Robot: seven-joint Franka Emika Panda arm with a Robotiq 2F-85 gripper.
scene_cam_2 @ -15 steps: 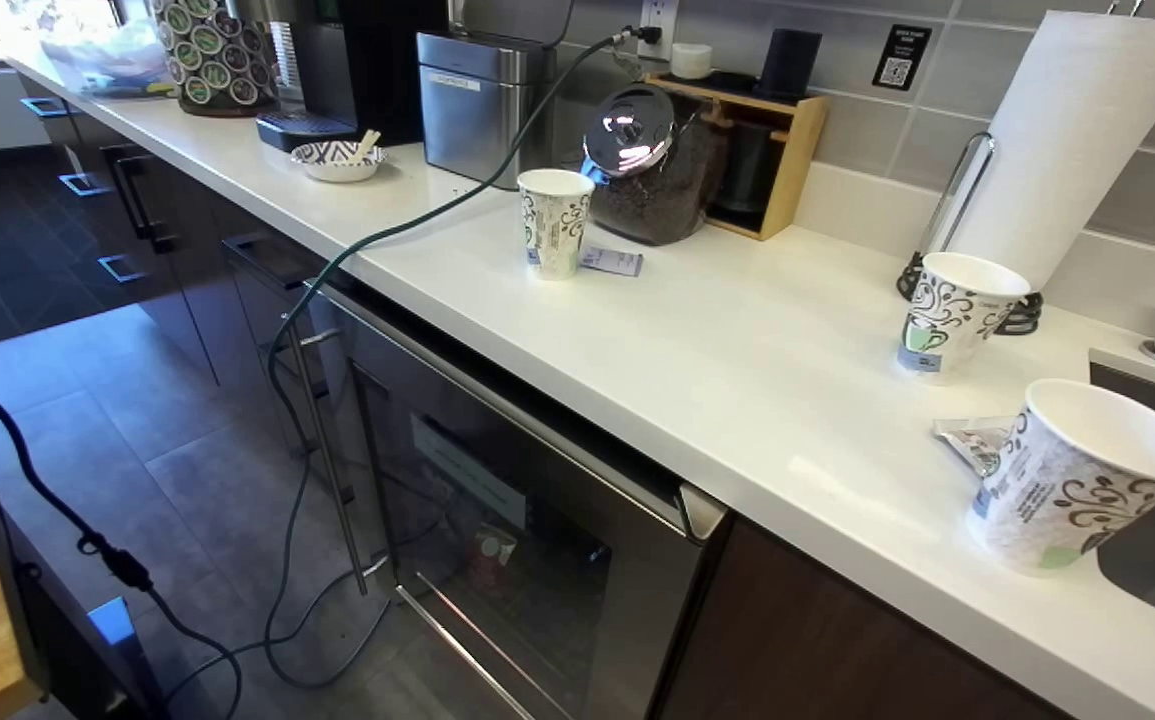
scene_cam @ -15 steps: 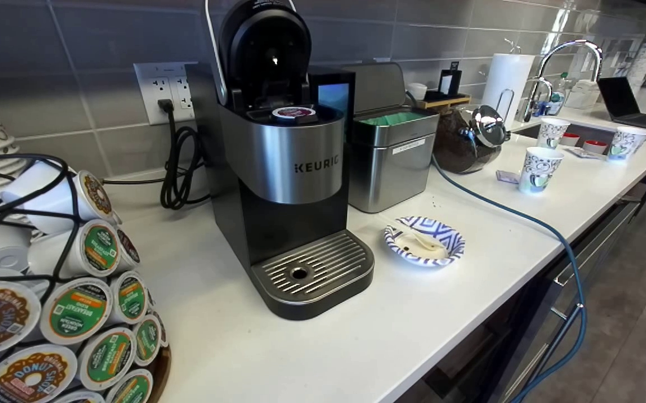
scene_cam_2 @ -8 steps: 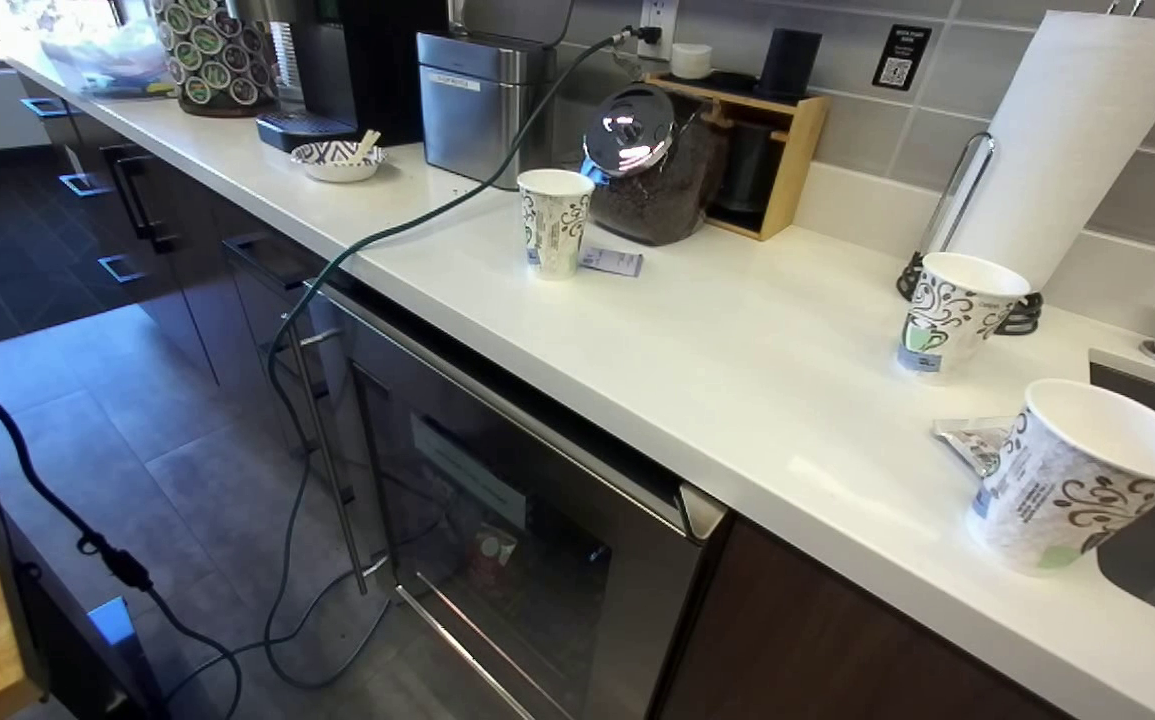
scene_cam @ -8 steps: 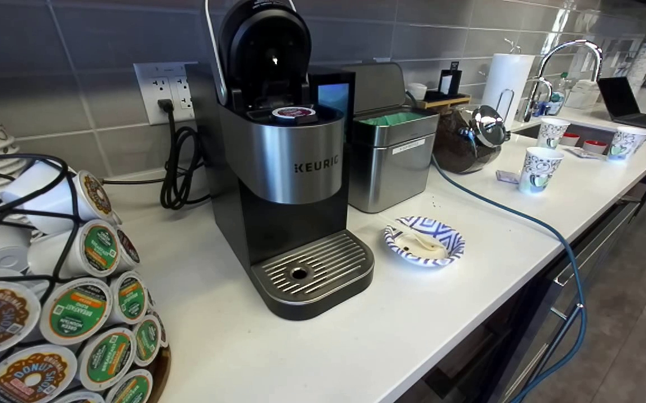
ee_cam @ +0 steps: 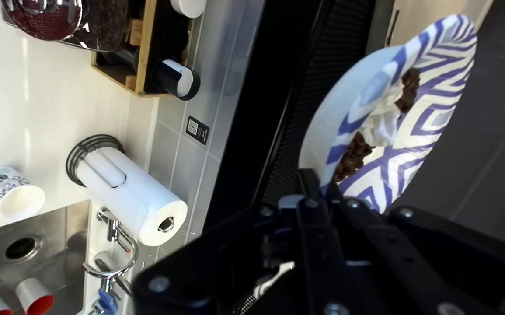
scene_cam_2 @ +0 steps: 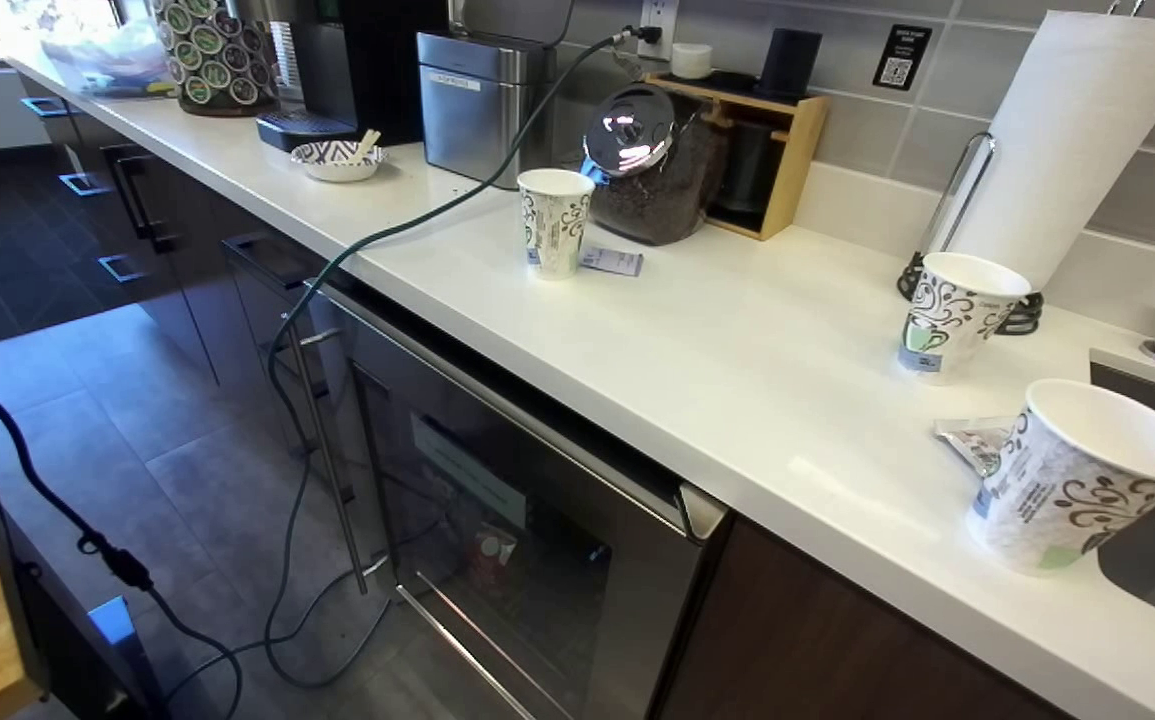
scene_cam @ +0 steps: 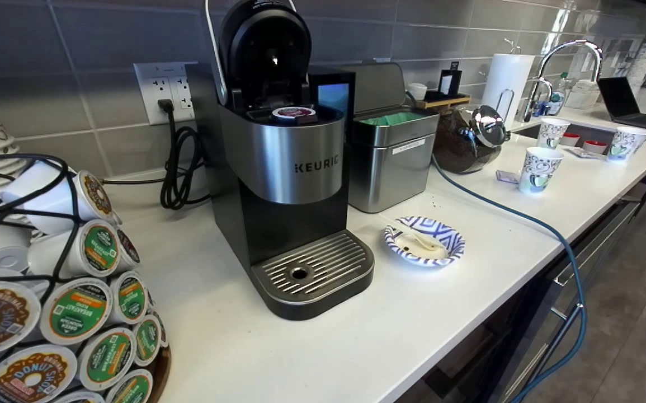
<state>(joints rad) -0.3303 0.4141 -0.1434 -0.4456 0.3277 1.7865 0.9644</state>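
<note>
Evidently my tool (ee_cam: 321, 186), nearly closed, pinches the patterned paper bowl (ee_cam: 429, 109) aloft by its rim; lifting looks done, releasing undone.

In the wrist view your gripper (ee_cam: 321, 187) is black, the plate (ee_cam: 440, 100) is white with blue-violet geometric stripes, and the clumps (ee_cam: 353, 158) on it are brown. In both exterior views you see a white counter (scene_cam: 295, 358), white paper cups (scene_cam_2: 1087, 490) with brown swirls, green pod lids (scene_cam: 76, 310), a blue-and-white patterned bowl (scene_cam: 440, 230) and a blue-green cable (scene_cam: 583, 320).
</note>
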